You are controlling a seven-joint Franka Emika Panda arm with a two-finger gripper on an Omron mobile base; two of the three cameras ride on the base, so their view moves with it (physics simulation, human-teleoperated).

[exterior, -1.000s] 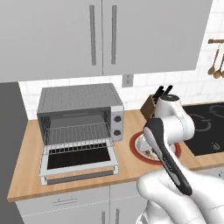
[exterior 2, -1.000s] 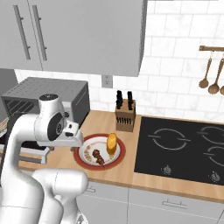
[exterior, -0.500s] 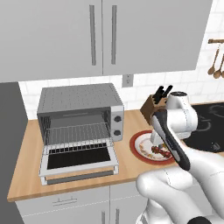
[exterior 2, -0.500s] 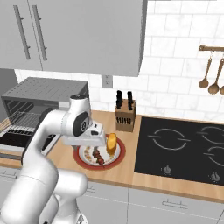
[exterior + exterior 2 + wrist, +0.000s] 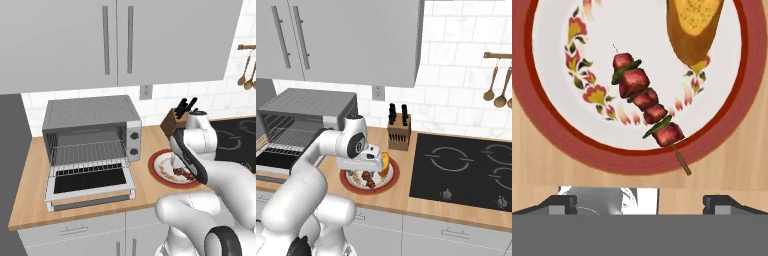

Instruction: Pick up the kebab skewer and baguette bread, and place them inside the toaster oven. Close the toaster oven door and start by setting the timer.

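Observation:
The kebab skewer [image 5: 644,102], red-brown chunks with green bits on a thin stick, lies slantwise in the middle of a red-rimmed plate [image 5: 557,135]. The golden baguette bread [image 5: 694,25] rests on the same plate beyond it. My gripper [image 5: 642,204] hovers just above the plate's near rim, open, its fingertips [image 5: 559,202] set wide and holding nothing. From the right base view the gripper [image 5: 368,171] sits over the skewer [image 5: 367,180], next to the bread [image 5: 385,164]. The toaster oven [image 5: 90,132] stands left of the plate [image 5: 156,170] with its door [image 5: 90,186] dropped open and its wire rack showing.
A knife block [image 5: 398,134] stands behind the plate, close to my arm. The black stovetop [image 5: 466,170] lies to the right, with spoons [image 5: 496,85] hanging on the wall above it. Wall cabinets [image 5: 117,40] hang overhead. The counter's front edge runs just below the plate.
My arm has swung right, away from the oven side, and come down so the gripper now hangs low over the plate. Skewer, bread and oven door have not moved.

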